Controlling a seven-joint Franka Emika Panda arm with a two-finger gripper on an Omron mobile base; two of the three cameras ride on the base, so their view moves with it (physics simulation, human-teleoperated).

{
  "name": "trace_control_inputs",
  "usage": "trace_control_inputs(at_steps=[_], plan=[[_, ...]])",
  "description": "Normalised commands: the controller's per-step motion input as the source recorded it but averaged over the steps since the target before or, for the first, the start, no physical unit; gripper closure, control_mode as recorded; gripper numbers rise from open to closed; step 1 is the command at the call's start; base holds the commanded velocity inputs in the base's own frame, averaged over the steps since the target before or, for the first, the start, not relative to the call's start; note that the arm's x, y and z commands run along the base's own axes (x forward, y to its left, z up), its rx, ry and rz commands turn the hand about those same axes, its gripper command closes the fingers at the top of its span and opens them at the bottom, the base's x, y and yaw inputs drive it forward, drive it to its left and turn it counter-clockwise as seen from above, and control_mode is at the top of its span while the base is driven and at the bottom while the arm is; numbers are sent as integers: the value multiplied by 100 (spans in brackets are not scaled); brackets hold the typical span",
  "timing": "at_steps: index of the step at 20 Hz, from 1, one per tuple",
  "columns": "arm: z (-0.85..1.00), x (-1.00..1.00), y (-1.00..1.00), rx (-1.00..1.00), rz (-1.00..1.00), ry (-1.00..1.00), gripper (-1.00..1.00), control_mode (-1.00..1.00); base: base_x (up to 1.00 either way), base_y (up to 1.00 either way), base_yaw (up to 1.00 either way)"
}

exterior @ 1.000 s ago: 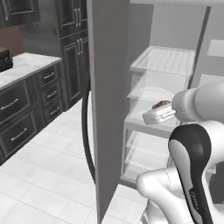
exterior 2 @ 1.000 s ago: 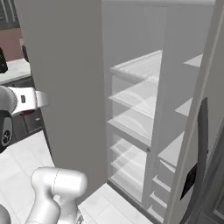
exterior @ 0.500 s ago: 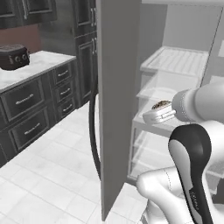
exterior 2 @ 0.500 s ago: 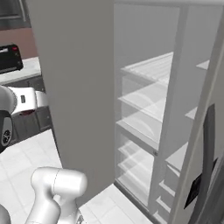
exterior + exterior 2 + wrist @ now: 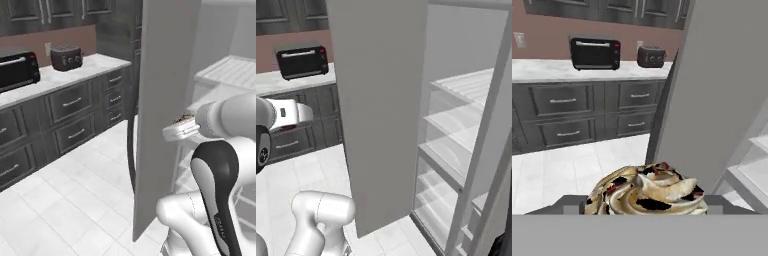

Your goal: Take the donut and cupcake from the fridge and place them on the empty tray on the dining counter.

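On your far left in the hand view, a black toaster oven [image 5: 594, 52] stands on the pale counter [image 5: 542, 70] against the wall. A dark toaster [image 5: 651, 56] sits just to its right. Dark grey drawers [image 5: 562, 100] run beneath them, above a white tiled floor [image 5: 572, 165].

Moving right, you meet the open grey fridge [image 5: 381, 100]. Its door shows its broad inner face between the cabinets and the white interior. A long dark handle [image 5: 131, 150] curves down the door's outer face.

The cupcake [image 5: 646, 192] is low in the middle of the hand view. It has a cream swirl flecked with dark bits and sits right between the finger tips [image 5: 567, 205]. In the left base view you see the gripper [image 5: 175, 131] just beside the door's edge, in front of the fridge opening, with the cupcake perched at its end. The jaws stand fairly wide and appear to be clamped on the cupcake's sides, though the contact itself is hidden.

Farthest right, translucent shelves [image 5: 456, 150] step up inside the fridge.
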Motion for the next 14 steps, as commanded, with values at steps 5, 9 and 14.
trace_control_inputs(at_steps=[5, 9, 14], plan=[[0, 0, 0, 0, 0, 0, 100, 100, -92, 0, 68], [0, 0, 0, 0, 0, 0, 100, 100, -94, 0, 67], [0, 0, 0, 0, 0, 0, 100, 100, -100, -2, 62]])
